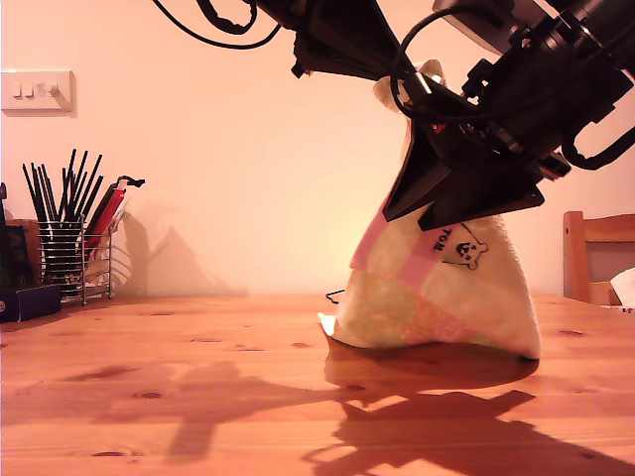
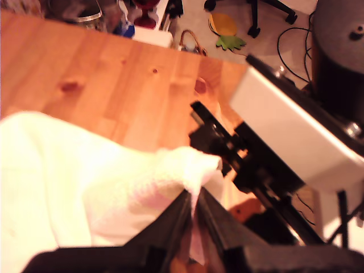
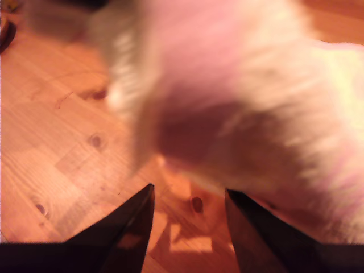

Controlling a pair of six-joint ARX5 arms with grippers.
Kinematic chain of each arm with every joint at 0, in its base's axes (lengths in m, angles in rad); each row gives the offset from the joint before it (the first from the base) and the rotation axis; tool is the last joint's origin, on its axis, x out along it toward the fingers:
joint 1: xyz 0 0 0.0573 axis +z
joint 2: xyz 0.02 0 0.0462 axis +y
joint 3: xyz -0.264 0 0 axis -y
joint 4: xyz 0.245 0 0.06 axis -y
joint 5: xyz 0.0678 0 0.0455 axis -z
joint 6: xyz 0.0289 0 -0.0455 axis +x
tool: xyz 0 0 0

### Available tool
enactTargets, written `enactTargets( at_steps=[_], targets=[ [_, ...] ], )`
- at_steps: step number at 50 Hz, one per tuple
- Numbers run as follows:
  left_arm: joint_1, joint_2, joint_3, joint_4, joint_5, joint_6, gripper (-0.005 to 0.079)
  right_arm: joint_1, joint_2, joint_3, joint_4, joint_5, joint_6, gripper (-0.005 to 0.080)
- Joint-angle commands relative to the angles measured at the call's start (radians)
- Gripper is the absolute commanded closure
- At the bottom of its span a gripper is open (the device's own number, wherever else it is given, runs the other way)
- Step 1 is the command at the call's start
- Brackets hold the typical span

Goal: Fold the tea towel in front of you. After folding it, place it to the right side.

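Towel [image 1: 437,297] hangs in a tall peak above the bench [image 1: 198,387], its lower edge resting on the wood toward the exterior view's right, the small printed label [image 1: 462,245] facing that camera. My first end effector [image 2: 192,206] is pinched narrow on a corner of the cloth, which spills out past the tips and drapes away below. My second end effector [image 3: 189,199] stands wide with nothing between the tips; the towel is a blur just ahead of it, with bare bench showing through the gap.

Judging from this, the fold is not yet made and the cloth hangs from a single pinch. The hold looks thin, only an edge of terry between the tips, so a quick swing or extra drag from the bottom edge on the wood could pull it free and drop the towel in a heap. The two arms are also crowded close at the peak, so a careless reach by the second one could knock the first or bunch the cloth. Off at the exterior view's left, a wire holder of pens [image 1: 62,248] stands well clear.
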Motion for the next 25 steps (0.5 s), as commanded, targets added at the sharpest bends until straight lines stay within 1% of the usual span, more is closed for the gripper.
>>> enactTargets(
  at_steps=[1,8,15,22,25],
  targets=[
    [-0.002,0.003,-0.005,0.006,0.003,-0.004,0.0763,0.011,0.003,0.007,-0.001,-0.016,0.033,0.0393],
    [-0.002,0.003,-0.005,0.001,-0.005,-0.017,0.0763,0.022,-0.005,0.008,-0.027,-0.074,0.128,0.0391],
    [-0.002,0.003,-0.005,-0.006,-0.021,-0.031,0.0763,0.024,-0.027,0.014,-0.040,-0.106,0.221,0.0377],
    [-0.002,0.003,-0.005,-0.006,-0.021,-0.043,0.0763,0.024,-0.046,0.051,-0.086,-0.101,0.298,0.0374],
    [-0.002,0.004,-0.005,-0.006,-0.023,-0.064,0.0763,0.024,-0.046,0.073,-0.111,-0.087,0.325,0.0356]
  ],
)
